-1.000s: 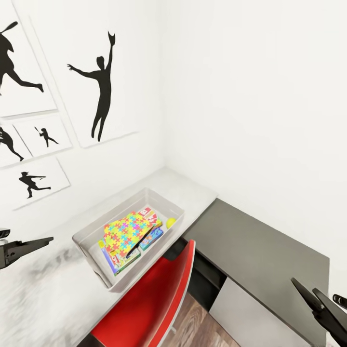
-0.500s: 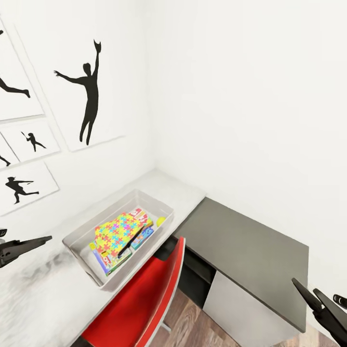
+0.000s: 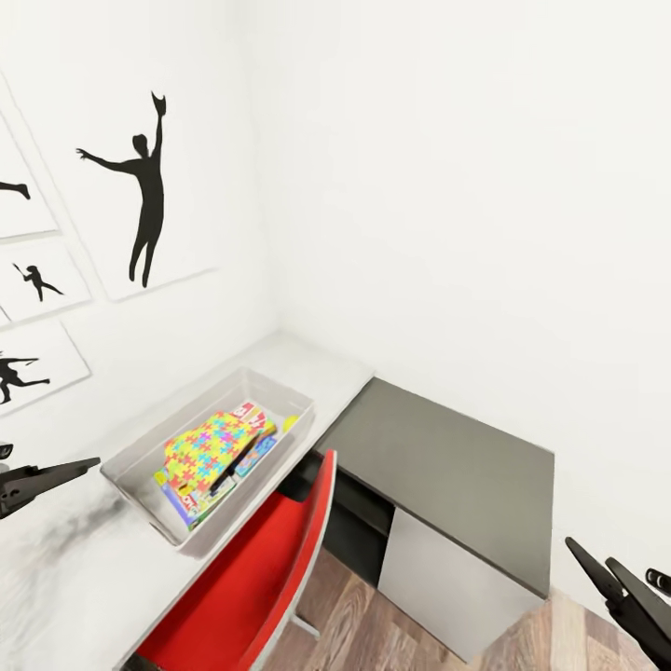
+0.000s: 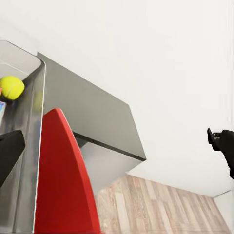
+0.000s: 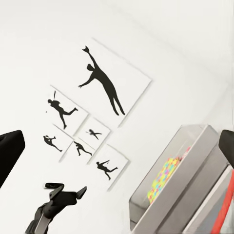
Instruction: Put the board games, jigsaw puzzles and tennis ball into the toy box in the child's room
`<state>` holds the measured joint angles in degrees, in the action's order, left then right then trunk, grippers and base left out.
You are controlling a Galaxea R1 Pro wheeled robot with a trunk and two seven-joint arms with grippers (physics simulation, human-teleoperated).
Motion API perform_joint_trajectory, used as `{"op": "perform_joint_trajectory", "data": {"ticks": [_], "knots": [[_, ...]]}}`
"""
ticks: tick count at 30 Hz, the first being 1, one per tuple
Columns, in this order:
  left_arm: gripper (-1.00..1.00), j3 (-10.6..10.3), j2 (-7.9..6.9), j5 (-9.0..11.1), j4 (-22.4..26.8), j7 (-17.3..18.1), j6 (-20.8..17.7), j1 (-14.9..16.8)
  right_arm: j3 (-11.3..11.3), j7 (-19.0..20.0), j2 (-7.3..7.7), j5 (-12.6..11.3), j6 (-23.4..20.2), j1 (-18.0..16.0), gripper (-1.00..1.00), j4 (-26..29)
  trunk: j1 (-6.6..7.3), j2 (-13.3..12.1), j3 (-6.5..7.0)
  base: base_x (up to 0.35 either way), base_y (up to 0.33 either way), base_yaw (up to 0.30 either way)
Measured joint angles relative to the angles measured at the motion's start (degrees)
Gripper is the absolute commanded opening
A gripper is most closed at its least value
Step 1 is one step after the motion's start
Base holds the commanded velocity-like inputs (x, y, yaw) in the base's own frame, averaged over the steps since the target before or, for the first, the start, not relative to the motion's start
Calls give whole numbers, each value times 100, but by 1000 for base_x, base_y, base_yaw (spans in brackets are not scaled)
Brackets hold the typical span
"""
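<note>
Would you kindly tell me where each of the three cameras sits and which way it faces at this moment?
Head view: from the robot's head, down at the translucent grey plastic toy box on the pale desk; left gripper and right gripper at the edges.
Left wrist view: along dark fingers towards the red chair, the yellow-green tennis ball.
Right wrist view: towards black silhouette prints; the left gripper shows.
All three share the toy box.

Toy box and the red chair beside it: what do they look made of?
The toy box looks like translucent pale grey plastic with a smooth finish: the jigsaw puzzle colours show faintly through its wall. The red chair looks like moulded hard plastic, glossy and seamless, with a thin pale edge; it could also be painted.
</note>
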<state>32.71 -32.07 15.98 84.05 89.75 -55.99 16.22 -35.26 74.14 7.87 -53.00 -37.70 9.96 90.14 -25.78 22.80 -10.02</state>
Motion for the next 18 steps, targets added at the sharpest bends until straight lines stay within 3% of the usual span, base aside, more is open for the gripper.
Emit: {"op": "perform_joint_trajectory", "data": {"ticks": [12,18], "knots": [[100,7,0,-1,4,0,0,0,0,0,3,-4,58,1,100,-1,0,0,104,-311,51,-171],[100,7,0,-3,0,0,0,0,0,-1,2,2,60,0,100,-6,2,1,156,-185,24,-175]]}}
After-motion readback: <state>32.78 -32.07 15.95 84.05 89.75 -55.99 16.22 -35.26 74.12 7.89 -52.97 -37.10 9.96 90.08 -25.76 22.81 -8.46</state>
